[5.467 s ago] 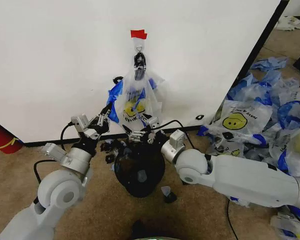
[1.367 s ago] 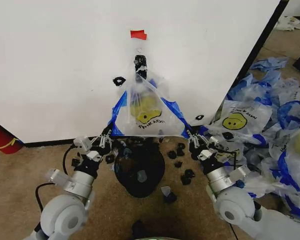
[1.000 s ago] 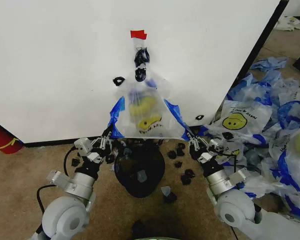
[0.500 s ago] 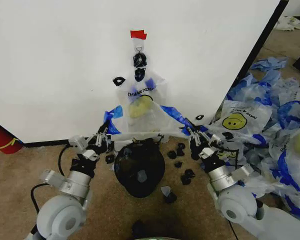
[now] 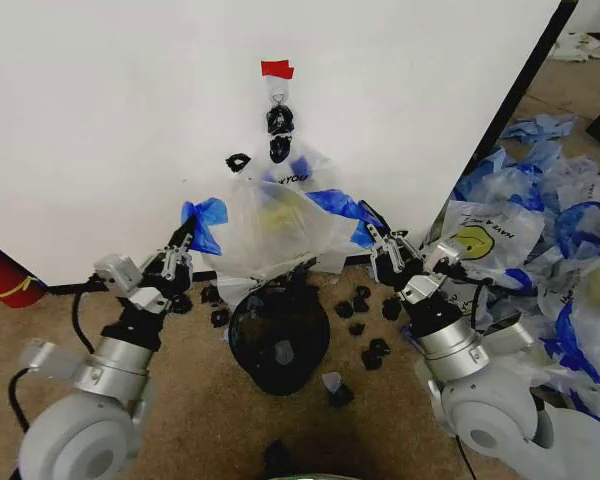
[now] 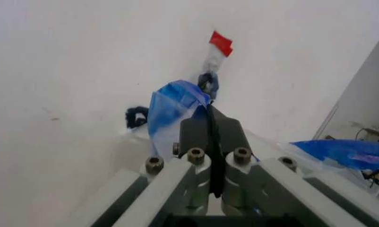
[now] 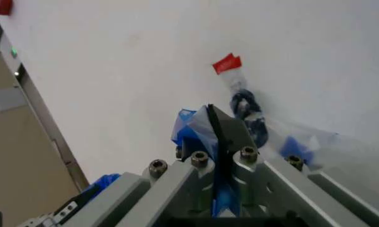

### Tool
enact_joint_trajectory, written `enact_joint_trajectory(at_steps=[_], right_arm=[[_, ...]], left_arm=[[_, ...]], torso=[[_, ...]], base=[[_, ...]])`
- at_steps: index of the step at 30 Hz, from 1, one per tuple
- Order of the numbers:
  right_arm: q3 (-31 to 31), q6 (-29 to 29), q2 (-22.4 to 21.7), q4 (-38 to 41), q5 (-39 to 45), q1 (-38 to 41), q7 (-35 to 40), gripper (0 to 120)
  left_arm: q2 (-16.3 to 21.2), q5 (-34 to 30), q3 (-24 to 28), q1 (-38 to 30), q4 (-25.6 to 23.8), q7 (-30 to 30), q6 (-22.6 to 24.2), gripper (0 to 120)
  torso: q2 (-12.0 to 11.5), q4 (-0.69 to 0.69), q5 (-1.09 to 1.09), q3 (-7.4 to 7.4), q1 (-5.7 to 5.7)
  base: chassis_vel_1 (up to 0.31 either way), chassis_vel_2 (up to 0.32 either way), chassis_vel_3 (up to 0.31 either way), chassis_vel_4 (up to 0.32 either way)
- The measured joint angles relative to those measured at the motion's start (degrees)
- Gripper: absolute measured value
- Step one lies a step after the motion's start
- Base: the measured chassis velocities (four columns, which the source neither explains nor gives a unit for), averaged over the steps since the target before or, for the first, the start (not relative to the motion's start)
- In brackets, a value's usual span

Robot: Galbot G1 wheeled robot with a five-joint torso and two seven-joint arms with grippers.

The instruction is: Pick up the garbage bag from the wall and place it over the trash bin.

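Observation:
The garbage bag (image 5: 275,228) is stretched open between my two grippers, above the round black trash bin (image 5: 278,338) on the floor. My left gripper (image 5: 185,238) is shut on the bag's blue handle (image 6: 176,100) at its left side. My right gripper (image 5: 374,240) is shut on the other blue handle (image 7: 188,128) at its right side. Behind it stands the white wall (image 5: 110,120) with a red tape strip (image 5: 277,68) and a small hook (image 5: 278,96). The same bag (image 5: 292,172), with "THANK YOU" print, hangs below the hook.
A big pile of identical bags (image 5: 540,230) covers the floor at the right, past the wall's black edge (image 5: 520,100). Small black scraps (image 5: 365,310) lie around the bin. A red object (image 5: 5,278) sits at the far left by the wall.
Both grippers have risen and moved farther apart with the handles. The bag went from a taut triangle under the hook to a wide, open shape above the bin.

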Motion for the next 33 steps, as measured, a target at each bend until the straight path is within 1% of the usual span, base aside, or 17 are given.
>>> enact_joint_trajectory(at_steps=[3, 18, 22, 28, 33], right_arm=[[0.0, 0.2, -0.4, 1.2, 1.1, 0.4, -0.8, 0], [1.0, 0.7, -1.3, 4.5, 4.3, 0.7, -2.7, 0], [-0.4, 0.8, -0.9, 4.2, 4.2, 0.6, -2.8, 0], [-4.9, 1.6, 1.1, 1.9, 2.9, 1.3, -3.5, 0], [-7.0, 1.8, 2.5, 0.2, 2.3, 2.2, -3.9, 0]], left_arm=[[0.2, -0.2, -0.5, 1.2, -0.9, -0.2, 0.2, 0], [0.0, -1.0, -2.7, 4.0, -0.9, -1.1, 1.4, 0], [-0.4, -0.7, -2.6, 4.6, -0.9, -1.1, 1.5, 0], [-1.0, 1.0, -1.9, 5.4, -0.8, -1.0, 1.3, 0], [-1.0, 1.3, -1.6, 5.2, -0.7, -0.9, 1.1, 0]], torso=[[0.0, 0.00, 0.01, 0.00, 0.00], [0.0, 0.00, 0.00, 0.00, 0.00], [0.0, 0.00, -0.01, 0.00, 0.00], [0.0, 0.00, 0.00, 0.00, 0.00], [0.0, 0.00, 0.00, 0.00, 0.00]], base=[[0.000, 0.000, 0.000, 0.000], [0.000, 0.000, 0.000, 0.000], [0.000, 0.000, 0.000, 0.000], [0.000, 0.000, 0.000, 0.000], [0.000, 0.000, 0.000, 0.000]])
